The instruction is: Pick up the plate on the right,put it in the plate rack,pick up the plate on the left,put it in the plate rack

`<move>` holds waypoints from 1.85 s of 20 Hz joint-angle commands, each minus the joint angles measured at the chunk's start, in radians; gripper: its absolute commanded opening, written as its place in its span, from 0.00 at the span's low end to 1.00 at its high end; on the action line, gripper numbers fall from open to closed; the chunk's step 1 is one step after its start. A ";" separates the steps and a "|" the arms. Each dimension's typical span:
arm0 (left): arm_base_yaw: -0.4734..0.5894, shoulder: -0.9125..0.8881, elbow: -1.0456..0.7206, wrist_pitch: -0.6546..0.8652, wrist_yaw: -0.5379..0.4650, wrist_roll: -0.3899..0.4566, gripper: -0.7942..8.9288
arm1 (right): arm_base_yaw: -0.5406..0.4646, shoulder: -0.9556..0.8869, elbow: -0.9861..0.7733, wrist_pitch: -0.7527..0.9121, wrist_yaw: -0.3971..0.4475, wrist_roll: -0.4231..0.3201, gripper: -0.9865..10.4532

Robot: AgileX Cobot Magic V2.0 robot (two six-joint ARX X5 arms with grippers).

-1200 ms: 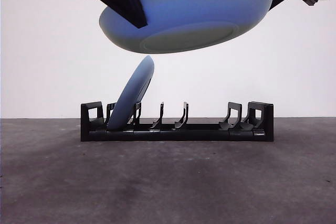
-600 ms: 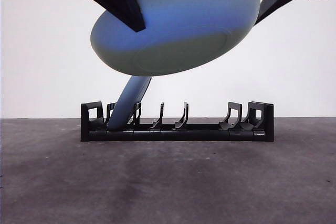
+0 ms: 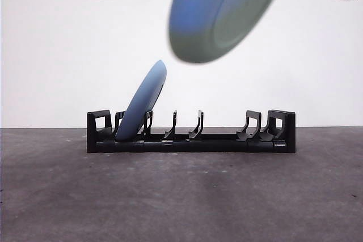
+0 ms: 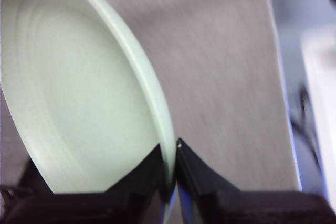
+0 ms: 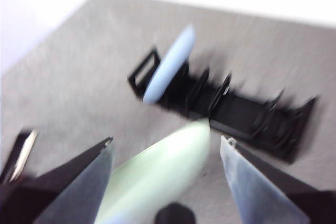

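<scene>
Black rack [image 3: 191,131] on desk [image 3: 181,196] | blue plate [image 3: 142,101] leans in slot near its end | pale plate [image 4: 79,93] high above rack, tilted | left pincer [image 4: 175,153] clamped on its rim | right pincer [image 5: 165,148] jaws apart, pale plate seen between them, contact unclear
</scene>
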 commanded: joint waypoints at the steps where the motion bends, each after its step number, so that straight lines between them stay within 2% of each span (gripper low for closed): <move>1: 0.054 0.014 0.000 0.190 0.028 -0.212 0.07 | 0.000 -0.072 0.001 -0.029 0.031 0.006 0.39; 3: 0.111 0.040 0.000 0.333 0.043 -0.320 0.07 | 0.000 -0.126 0.001 -0.109 0.031 -0.032 0.39; 5: 0.161 0.074 0.000 0.423 0.083 -0.389 0.07 | 0.000 -0.140 0.001 -0.177 0.031 -0.047 0.39; 12: 0.283 0.200 0.010 0.549 0.104 -0.493 0.07 | 0.001 -0.143 0.001 -0.320 0.023 -0.074 0.39; 22: 0.372 0.505 0.254 0.508 0.103 -0.499 0.07 | 0.001 -0.143 0.001 -0.342 0.019 -0.076 0.39; 37: 0.411 0.672 0.268 0.475 0.096 -0.469 0.07 | 0.001 -0.134 0.000 -0.360 0.019 -0.093 0.39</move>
